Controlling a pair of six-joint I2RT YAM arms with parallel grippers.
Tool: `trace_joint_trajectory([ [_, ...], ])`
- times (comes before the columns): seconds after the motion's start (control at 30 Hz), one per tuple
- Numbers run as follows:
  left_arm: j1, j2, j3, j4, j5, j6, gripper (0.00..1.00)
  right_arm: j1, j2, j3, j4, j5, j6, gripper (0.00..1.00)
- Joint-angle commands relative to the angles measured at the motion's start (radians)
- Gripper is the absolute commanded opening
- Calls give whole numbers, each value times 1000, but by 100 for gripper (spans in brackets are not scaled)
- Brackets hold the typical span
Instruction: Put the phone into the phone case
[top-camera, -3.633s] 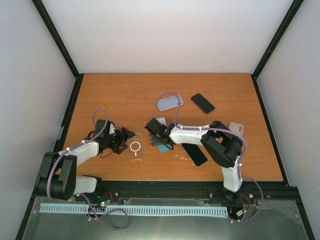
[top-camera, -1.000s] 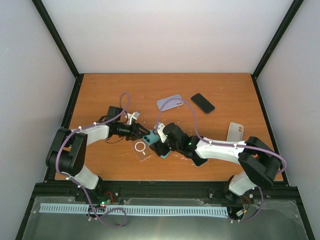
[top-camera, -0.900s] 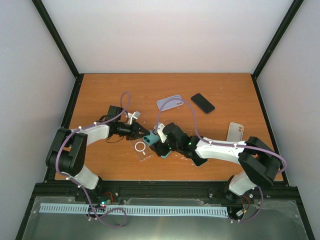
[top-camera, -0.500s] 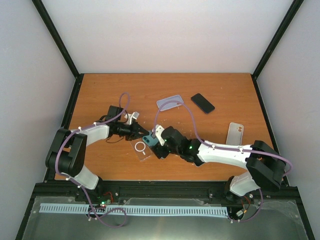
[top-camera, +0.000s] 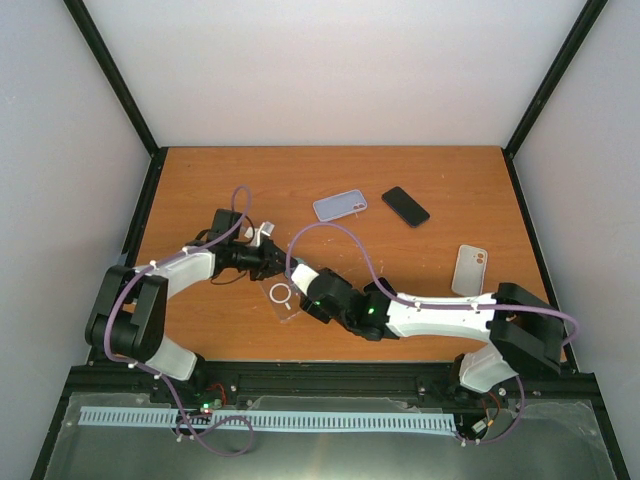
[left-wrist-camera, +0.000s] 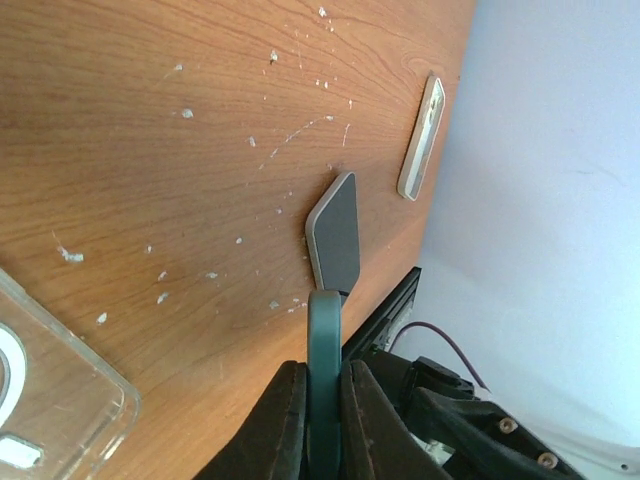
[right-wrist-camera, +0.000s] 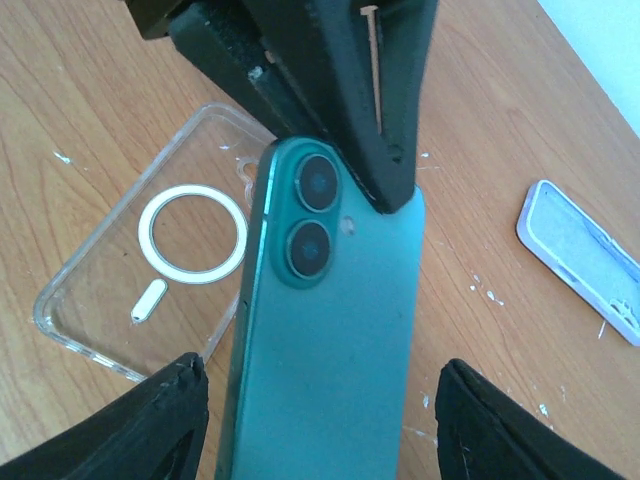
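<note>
1. Above the wooden table (top-camera: 200, 180), we see the green phone (right-wrist-camera: 340, 280) gripped at its camera end by the closed left gripper (top-camera: 275, 262).
2. The right gripper (right-wrist-camera: 320, 370) is open, with one finger on each side of the phone's lower half and a gap at both sides.
3. The clear case (right-wrist-camera: 100, 290) lies flat just beside the phone, which covers part of its edge.
4. Well apart from these lie two black phones (top-camera: 405, 206), a pale blue case (top-camera: 340, 205) and a pale slab (top-camera: 469, 270).
5. We count three phones, two cases and one slab that could be either.

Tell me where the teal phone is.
The teal phone is left of table centre, clamped at its camera end in the left gripper, alongside the clear case.
</note>
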Motion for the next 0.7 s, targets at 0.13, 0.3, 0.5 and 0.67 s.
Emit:
trace_joint_trajectory([
  [0.13,-2,-66,8,-23,24,-123,0,50,105,64,-25,155,-40,62],
  [0.3,-2,-95,1,-57,-15,-136,0,59,140,78,-29,255,-34,44],
  [0.5,-2,-117,-19,-51,-42,-180,0,87,138,77,-21,337,-50,4],
  [0.67,-1,-132,-3,-25,-38,-145,36,92,101,58,-6,310,-5,3],
])
